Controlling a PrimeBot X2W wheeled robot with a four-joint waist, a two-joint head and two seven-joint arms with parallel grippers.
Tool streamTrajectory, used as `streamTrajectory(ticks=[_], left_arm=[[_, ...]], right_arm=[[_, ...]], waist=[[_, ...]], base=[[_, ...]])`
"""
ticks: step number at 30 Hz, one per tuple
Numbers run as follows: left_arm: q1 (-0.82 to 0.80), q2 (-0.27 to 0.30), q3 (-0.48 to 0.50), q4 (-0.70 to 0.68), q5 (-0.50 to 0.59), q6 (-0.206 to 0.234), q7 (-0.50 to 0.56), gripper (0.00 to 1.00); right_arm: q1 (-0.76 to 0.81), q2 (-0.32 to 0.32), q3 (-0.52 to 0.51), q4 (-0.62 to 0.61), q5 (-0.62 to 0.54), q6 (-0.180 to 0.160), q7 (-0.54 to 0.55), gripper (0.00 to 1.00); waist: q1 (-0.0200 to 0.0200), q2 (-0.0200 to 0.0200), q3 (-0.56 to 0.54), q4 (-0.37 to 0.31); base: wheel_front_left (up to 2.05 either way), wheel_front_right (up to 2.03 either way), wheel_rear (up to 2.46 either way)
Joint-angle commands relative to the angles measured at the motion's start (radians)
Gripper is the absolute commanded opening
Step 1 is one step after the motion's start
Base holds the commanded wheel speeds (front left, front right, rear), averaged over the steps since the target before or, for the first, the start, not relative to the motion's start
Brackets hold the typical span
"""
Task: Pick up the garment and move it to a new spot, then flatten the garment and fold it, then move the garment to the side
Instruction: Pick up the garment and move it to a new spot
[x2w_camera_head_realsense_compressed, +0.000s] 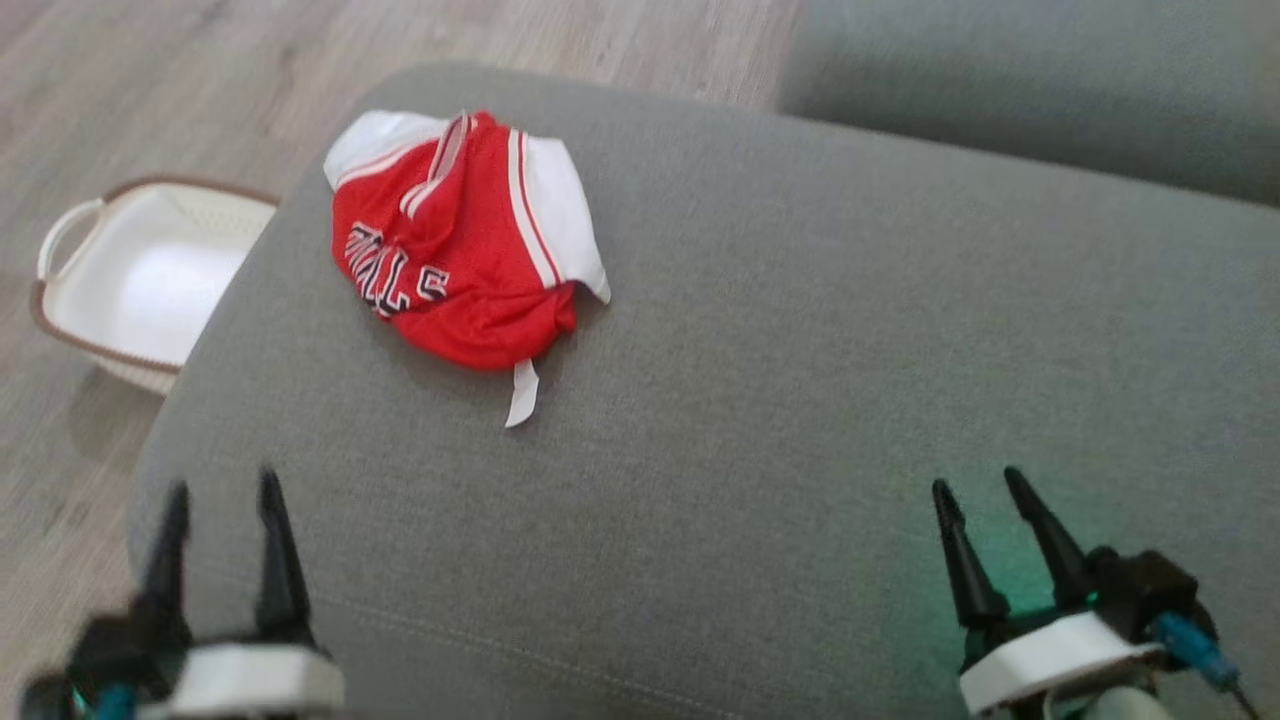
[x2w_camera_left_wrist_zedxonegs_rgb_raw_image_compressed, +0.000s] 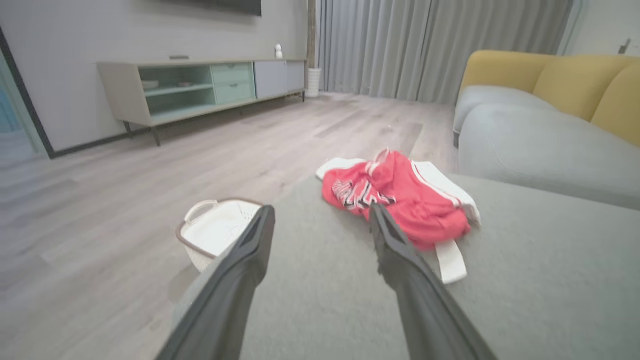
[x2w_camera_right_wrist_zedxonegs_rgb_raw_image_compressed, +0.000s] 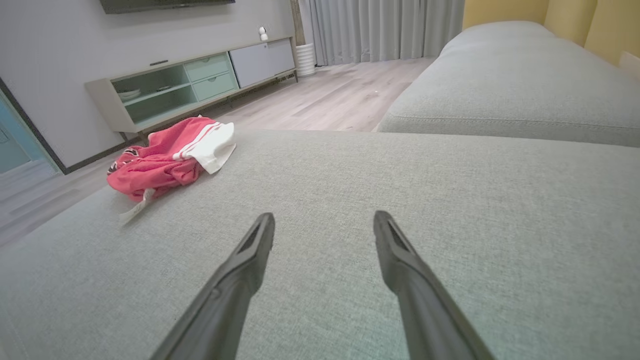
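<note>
Red-and-white basketball garment (x2w_camera_head_realsense_compressed: 455, 250) lies at our eleven o'clock, long axis eleven-to-five, strap (x2w_camera_head_realsense_compressed: 522, 395) toward six; our left gripper (x2w_camera_head_realsense_compressed: 224, 483) and right gripper (x2w_camera_head_realsense_compressed: 976, 478) gape empty.

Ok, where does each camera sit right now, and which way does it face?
Head view: on the head, looking down at the garment on the grey cushion; left hand and right hand, open, at the bottom.
Left wrist view: left wrist, facing garment and basket past its own hand.
Right wrist view: right wrist, facing across the cushion past its hand.
Shared: all see the garment.
</note>
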Motion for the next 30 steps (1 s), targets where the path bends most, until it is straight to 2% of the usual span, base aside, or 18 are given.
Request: streamTrajectory(ticks=[1,4,8,10,13,17,21,25,30], left_arm=[[-0.1,0.007,0.05,-0.057,0.014,-0.006,-0.006,1.0],[-0.219,0.05,0.071,-0.08,0.038,-0.039,-0.006,1.0],[-0.452,0.123,0.051,-0.022,0.044,-0.125,-0.006,1.0],[-0.587,0.152,0.028,0.045,0.039,-0.157,-0.006,1.0],[-0.794,0.188,-0.021,0.222,0.023,-0.189,0.002,1.0],[-1.021,0.234,-0.087,0.489,-0.004,-0.204,0.049,1.0],[-1.172,0.266,-0.128,0.748,-0.029,-0.207,0.124,1.0],[-1.256,0.297,-0.139,0.949,-0.064,-0.208,0.189,1.0],[-1.301,0.335,-0.156,1.108,-0.103,-0.208,0.226,1.0]], right_arm=[[-0.058,-0.028,0.024,-0.033,-0.005,-0.001,-0.014,1.0],[-0.083,-0.055,0.027,-0.037,-0.01,-0.001,-0.014,1.0],[-0.115,-0.097,0.03,-0.041,-0.021,-0.001,-0.014,1.0],[-0.132,-0.12,0.029,-0.045,-0.027,-0.001,-0.014,1.0],[-0.164,-0.158,0.033,-0.049,-0.031,-0.001,-0.014,1.0],[-0.21,-0.196,0.02,-0.068,-0.037,-0.001,-0.014,1.0],[-0.23,-0.239,-0.01,-0.107,-0.045,-0.001,-0.014,1.0],[-0.219,-0.261,-0.048,-0.155,-0.052,-0.001,-0.014,1.0],[-0.19,-0.262,-0.088,-0.211,-0.062,-0.001,-0.014,1.0]], waist=[[0.0,0.0,0.051,0.0],[0.0,0.0,0.101,-0.004],[0.0,0.0,0.171,-0.01],[0.0,0.0,0.209,-0.018],[0.0,0.0,0.261,-0.036],[0.0,0.0,0.333,-0.088],[0.0,0.0,0.403,-0.145],[0.0,0.0,0.447,-0.199],[0.0,0.0,0.478,-0.249]], base=[[0.0,0.0,0.0],[0.0,0.0,0.0],[0.0,0.0,0.0],[0.0,0.0,0.0],[0.0,0.0,0.0],[0.0,0.0,0.0],[0.0,0.0,0.0],[0.0,0.0,0.0],[0.0,0.0,0.0]])
